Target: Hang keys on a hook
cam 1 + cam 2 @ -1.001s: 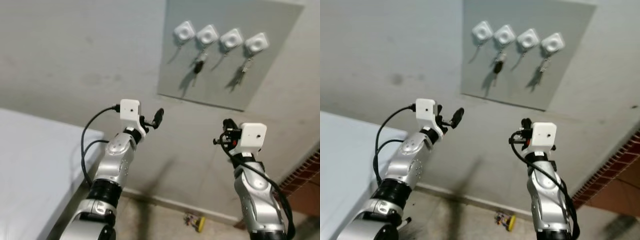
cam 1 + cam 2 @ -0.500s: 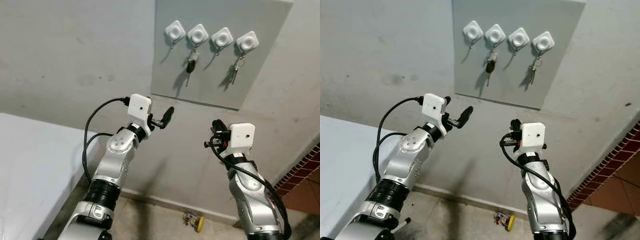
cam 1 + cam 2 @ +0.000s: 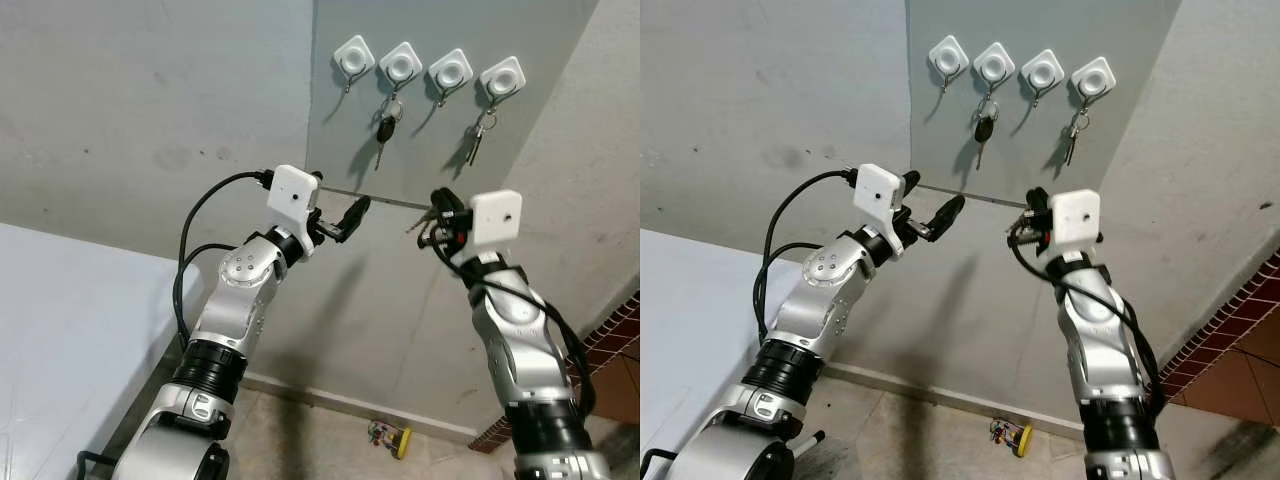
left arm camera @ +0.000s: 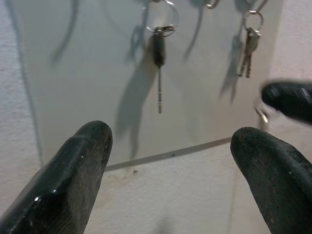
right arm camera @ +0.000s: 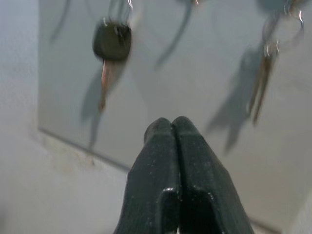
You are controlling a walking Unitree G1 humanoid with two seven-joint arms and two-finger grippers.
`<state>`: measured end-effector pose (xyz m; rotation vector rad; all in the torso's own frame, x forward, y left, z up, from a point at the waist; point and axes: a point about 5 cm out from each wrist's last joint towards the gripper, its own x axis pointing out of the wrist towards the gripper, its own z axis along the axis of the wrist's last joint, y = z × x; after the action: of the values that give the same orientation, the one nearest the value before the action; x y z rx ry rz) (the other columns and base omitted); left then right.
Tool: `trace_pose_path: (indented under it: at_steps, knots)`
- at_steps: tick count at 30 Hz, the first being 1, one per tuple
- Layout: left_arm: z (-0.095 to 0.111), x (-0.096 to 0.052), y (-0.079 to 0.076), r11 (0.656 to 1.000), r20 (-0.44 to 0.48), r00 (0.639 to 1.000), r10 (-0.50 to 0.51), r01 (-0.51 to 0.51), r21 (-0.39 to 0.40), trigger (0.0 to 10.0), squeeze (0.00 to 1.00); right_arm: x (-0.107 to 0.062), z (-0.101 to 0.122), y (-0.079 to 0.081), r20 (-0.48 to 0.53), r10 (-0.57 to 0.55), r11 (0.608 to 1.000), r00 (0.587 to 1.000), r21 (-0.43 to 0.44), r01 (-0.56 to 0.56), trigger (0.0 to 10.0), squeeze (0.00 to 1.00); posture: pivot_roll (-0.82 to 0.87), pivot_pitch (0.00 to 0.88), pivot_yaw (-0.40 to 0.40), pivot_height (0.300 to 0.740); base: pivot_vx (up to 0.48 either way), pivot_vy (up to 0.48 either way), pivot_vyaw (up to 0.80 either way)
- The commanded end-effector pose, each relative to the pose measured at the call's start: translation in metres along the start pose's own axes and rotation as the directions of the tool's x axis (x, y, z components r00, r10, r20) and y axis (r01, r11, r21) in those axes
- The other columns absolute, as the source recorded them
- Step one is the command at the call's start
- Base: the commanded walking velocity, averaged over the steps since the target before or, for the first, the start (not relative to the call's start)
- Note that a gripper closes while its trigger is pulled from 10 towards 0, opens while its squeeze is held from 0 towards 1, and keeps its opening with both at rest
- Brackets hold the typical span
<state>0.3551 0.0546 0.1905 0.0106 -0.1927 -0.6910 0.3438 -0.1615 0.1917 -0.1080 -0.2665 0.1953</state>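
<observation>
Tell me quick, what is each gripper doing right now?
Left gripper: open, holding nothing, raised toward the hook board.
Right gripper: fingers shut; keys stick out from between them, so it is holding keys.

Hooks above, my arms below

Four hooks (image 3: pixel 428 68) ran in a row across a wall panel (image 3: pixel 540 110) — keys (image 3: pixel 385 127) hung from the second, more keys (image 3: pixel 474 140) from the fourth. My left gripper (image 3: pixel 340 222) sat below-left of the panel, my right gripper (image 3: pixel 437 222) below-right — a table (image 3: pixel 60 330) lay at my left.
</observation>
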Motion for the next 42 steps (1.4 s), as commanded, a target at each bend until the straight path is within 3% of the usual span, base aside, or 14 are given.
trace_pose_path:
  at_steps: [1,12,17,25,42]
  knots:
    - [0.012,0.006,-0.004,0.999,0.029,0.999,-0.034,0.033,0.036,10.0,0.0,0.006,0.007,-0.008,0.03,-0.007,1.0,1.0,-0.002,0.007,10.0,0.0,-0.05,0.0,-0.034,0.74,0.0,0.0,0.0]
    - [0.018,0.01,-0.007,0.997,0.044,0.997,-0.057,0.054,0.051,10.0,0.0,0.032,0.028,-0.02,0.109,-0.029,0.999,0.994,0.026,0.026,10.0,0.0,-0.04,0.0,-0.031,0.74,0.0,0.0,0.0]
    - [0.02,0.013,-0.011,0.996,0.049,0.996,-0.071,0.067,0.061,10.0,0.0,0.043,0.04,-0.023,0.161,-0.026,0.997,0.987,0.081,0.013,10.0,0.0,-0.03,0.0,-0.031,0.74,0.0,0.0,0.0]
    - [0.024,0.014,-0.012,0.994,0.06,0.995,-0.078,0.074,0.079,10.0,0.0,0.05,0.05,-0.021,0.241,-0.005,0.972,0.97,0.231,-0.052,10.0,0.0,-0.02,0.0,-0.037,0.74,0.0,0.0,0.0]
    - [0.026,0.016,-0.012,0.993,0.066,0.995,-0.079,0.073,0.091,10.0,0.0,0.057,0.057,-0.029,0.296,-0.065,0.921,0.953,0.386,-0.057,10.0,0.0,-0.01,0.0,-0.04,0.74,0.0,0.0,0.0]
